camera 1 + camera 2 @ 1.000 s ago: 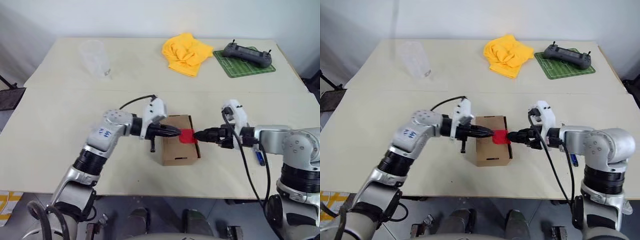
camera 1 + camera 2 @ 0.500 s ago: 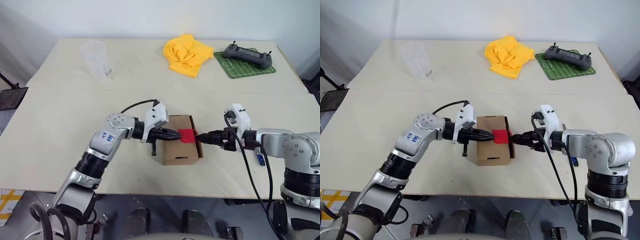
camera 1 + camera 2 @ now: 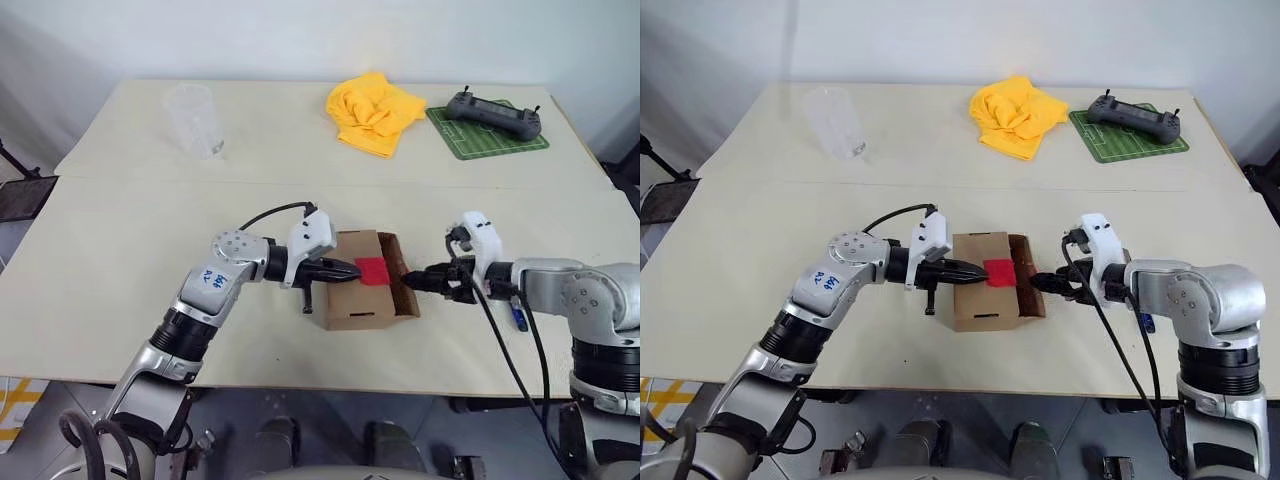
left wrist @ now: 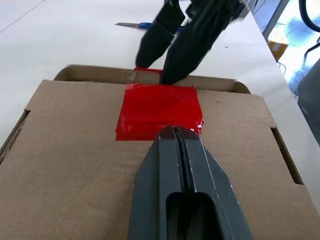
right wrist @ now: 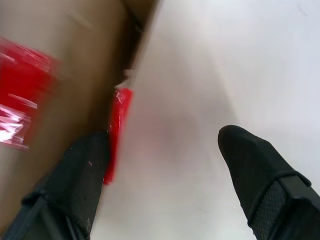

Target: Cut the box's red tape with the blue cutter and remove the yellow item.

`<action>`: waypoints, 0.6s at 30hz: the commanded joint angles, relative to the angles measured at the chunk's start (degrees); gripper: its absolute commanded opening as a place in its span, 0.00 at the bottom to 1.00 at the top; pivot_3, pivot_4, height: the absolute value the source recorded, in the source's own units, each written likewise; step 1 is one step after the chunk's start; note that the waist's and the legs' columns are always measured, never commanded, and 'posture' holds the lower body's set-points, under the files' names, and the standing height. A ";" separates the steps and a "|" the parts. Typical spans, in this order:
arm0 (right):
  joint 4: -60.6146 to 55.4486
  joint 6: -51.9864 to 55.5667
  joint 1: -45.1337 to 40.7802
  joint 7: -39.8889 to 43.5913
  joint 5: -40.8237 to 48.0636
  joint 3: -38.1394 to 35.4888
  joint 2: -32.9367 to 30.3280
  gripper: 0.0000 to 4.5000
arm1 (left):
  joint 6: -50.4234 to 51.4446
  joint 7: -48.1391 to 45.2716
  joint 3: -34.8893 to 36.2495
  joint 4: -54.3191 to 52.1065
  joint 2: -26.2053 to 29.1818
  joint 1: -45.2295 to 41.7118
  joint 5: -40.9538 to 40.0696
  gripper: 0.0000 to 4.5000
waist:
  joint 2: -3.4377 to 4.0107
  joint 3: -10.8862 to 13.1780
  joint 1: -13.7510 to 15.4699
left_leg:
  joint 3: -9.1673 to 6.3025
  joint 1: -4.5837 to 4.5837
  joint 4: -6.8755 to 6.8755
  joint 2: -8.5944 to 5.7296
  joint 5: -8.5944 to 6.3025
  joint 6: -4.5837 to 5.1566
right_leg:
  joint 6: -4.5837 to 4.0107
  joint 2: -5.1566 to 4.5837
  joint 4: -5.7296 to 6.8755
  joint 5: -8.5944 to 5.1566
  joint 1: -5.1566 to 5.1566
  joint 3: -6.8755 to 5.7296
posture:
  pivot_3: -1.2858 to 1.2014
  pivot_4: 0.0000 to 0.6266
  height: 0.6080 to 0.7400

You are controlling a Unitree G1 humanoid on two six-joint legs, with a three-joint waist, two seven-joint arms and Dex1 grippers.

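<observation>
The left gripper (image 4: 176, 132), fingers together, pinned the box (image 3: 362, 295) lid beside the red tape (image 3: 371, 270), steadying it while the right gripper (image 5: 165, 165) stood open at the flap.

clear cup (image 3: 192, 118) far left | yellow cloth (image 3: 373, 108) | controller (image 3: 494, 109) on green mat (image 3: 487, 130)

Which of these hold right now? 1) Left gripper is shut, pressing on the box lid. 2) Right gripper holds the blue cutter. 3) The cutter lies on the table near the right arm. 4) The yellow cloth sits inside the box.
1) True: the left gripper is shut, its tips on the box lid at the red tape.
2) False: the right gripper is open and empty.
3) True: the blue cutter lies there.
4) False: the yellow cloth lies at the table's far side.
</observation>
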 commanded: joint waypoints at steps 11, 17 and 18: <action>-0.96 -3.90 -6.38 -0.89 -3.37 4.32 3.64 0.83 | 0.52 0.70 -2.61 1.49 0.41 1.59 2.52 0.00 | 0.03 -0.02 0.03 | -0.02 -0.01 -0.07 -0.01 0.01 -0.01 | 0.00 0.00 0.00 0.00 -0.04 0.00 | 0.52 0.24 1.00; -2.24 -12.74 -2.95 3.47 -8.26 12.35 -2.76 0.83 | 0.82 0.68 -2.62 1.29 0.94 1.81 2.56 0.00 | 0.03 -0.02 0.05 | 0.01 -0.01 -0.10 -0.01 0.01 -0.01 | 0.00 0.00 -0.03 0.00 -0.03 -0.01 | 0.52 0.24 1.00; -2.48 -14.73 -2.19 4.28 -9.60 14.04 -4.31 0.83 | 0.95 0.68 -2.65 1.16 1.07 1.90 2.58 0.00 | 0.03 -0.02 0.03 | 0.02 -0.01 -0.10 -0.01 0.01 -0.01 | 0.00 0.00 -0.05 0.00 -0.04 -0.01 | 0.52 0.24 1.00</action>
